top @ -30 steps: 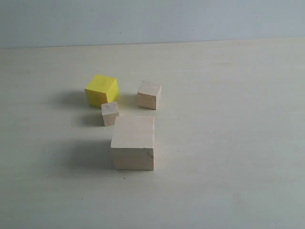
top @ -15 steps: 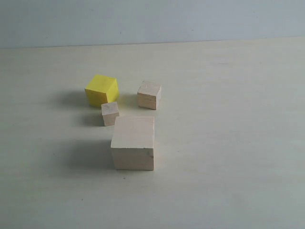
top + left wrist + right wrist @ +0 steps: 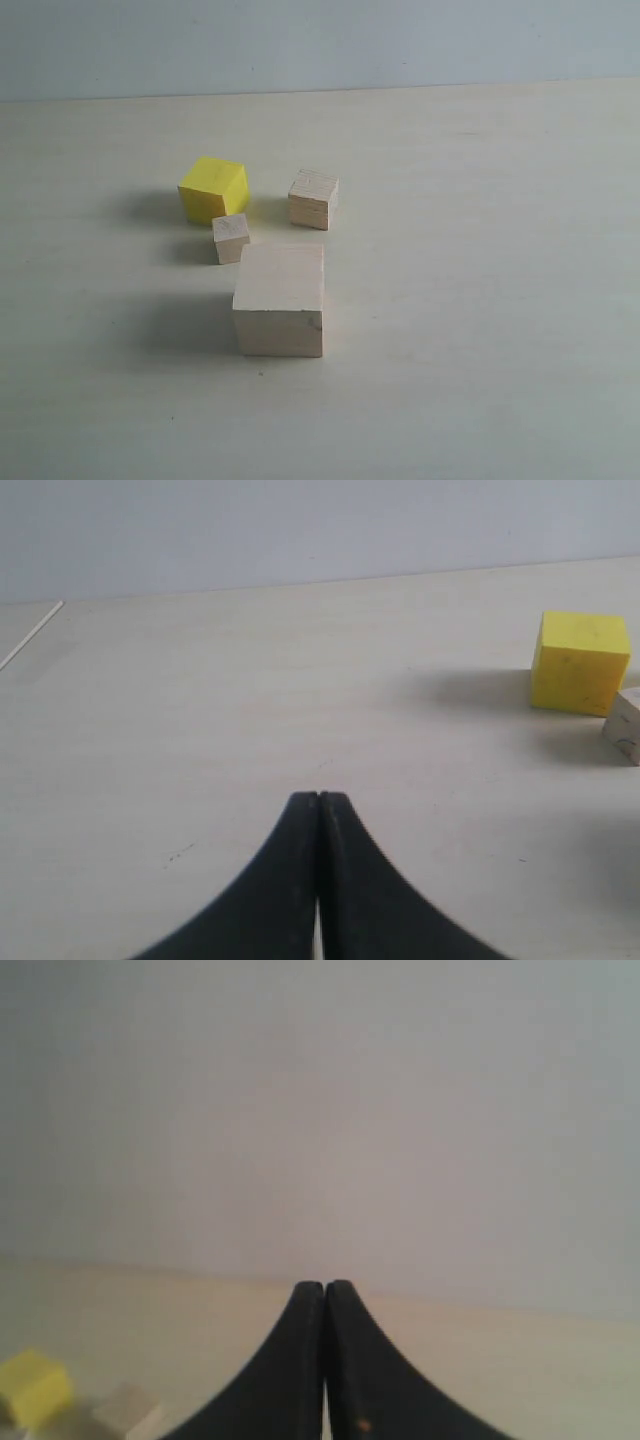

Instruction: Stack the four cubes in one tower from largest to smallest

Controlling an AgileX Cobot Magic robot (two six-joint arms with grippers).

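Observation:
Four cubes stand apart on the table, none stacked. The big pale wood cube (image 3: 280, 298) is nearest the front. Just behind its left corner sits the tiny pale wood cube (image 3: 231, 238). The yellow cube (image 3: 213, 189) is farther back on the left, and the smaller pale wood cube (image 3: 313, 199) is level with it on the right. Neither arm shows in the exterior view. My left gripper (image 3: 318, 798) is shut and empty, well away from the yellow cube (image 3: 579, 663) and a pale cube's edge (image 3: 624, 726). My right gripper (image 3: 324, 1286) is shut and empty; the yellow cube (image 3: 32, 1387) and a pale cube (image 3: 127, 1411) lie far off, blurred.
The pale table (image 3: 480, 300) runs back to a plain light wall (image 3: 320, 45). A thin seam or edge line (image 3: 30, 632) crosses the table's far corner in the left wrist view.

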